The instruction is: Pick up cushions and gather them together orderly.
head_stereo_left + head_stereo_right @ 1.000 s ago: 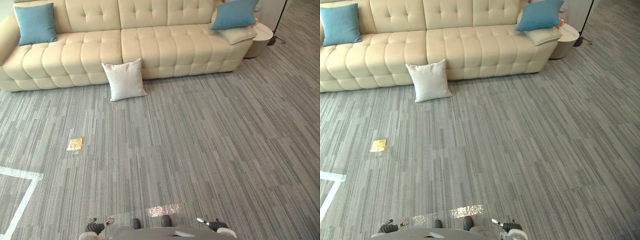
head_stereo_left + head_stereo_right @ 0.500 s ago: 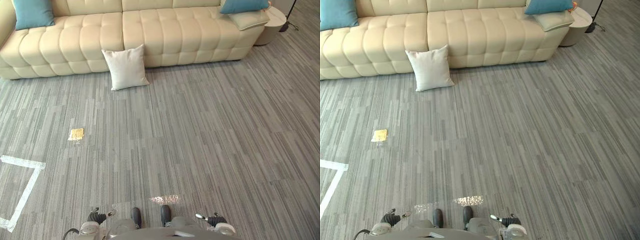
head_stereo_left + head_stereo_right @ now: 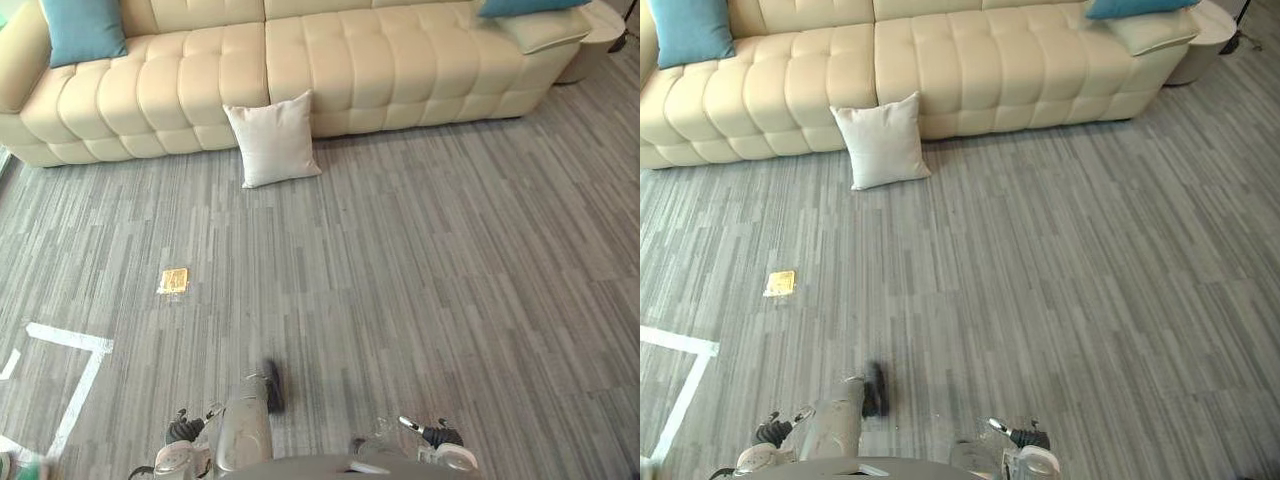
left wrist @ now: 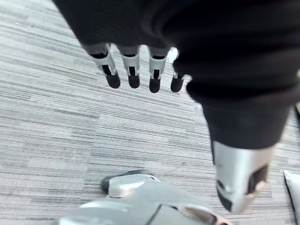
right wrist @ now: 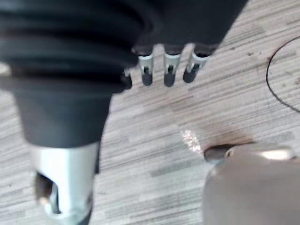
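- The left hand (image 4: 131, 63) is released. Its fingers (image 4: 155, 83) hang straight in a row with small gaps between them, and its thumb (image 4: 239, 180) stands apart to one side.
- The left hand grasps nothing and touches nothing. Its dark tips hang above the grey striped floor (image 3: 450, 250).
- The right hand (image 5: 169, 70) is released in the same way. Its fingers (image 5: 146, 72) are straight, and its thumb (image 5: 63, 183) is set well apart from them.
- The right hand is empty. Only floor lies past its fingertips, with no contact.
- In the head views both hands sit low at the near edge, one at each side.
- The white cushion (image 3: 273, 140) stands on the floor well ahead of both hands, nearer the line of the left hand. It is tilted back, and its upper edge touches the front of the cream sofa (image 3: 350, 60).
- The left blue cushion (image 3: 85, 28) rests on the sofa seat against the backrest, far ahead and to the left of the left hand.
- The right blue cushion (image 3: 525, 6) lies at the other end of the sofa, far ahead and to the right of the right hand. It lies on top of a cream cushion (image 3: 545, 30) that rests on the seat.
- The white cushion and the two blue ones are well apart from one another, and none is within reach of either hand.
- A small yellow patch (image 3: 173, 281) lies on the floor between the left hand and the white cushion, slightly to the left.
- White tape (image 3: 70, 340) marks a corner on the floor just ahead and to the left of the left hand.
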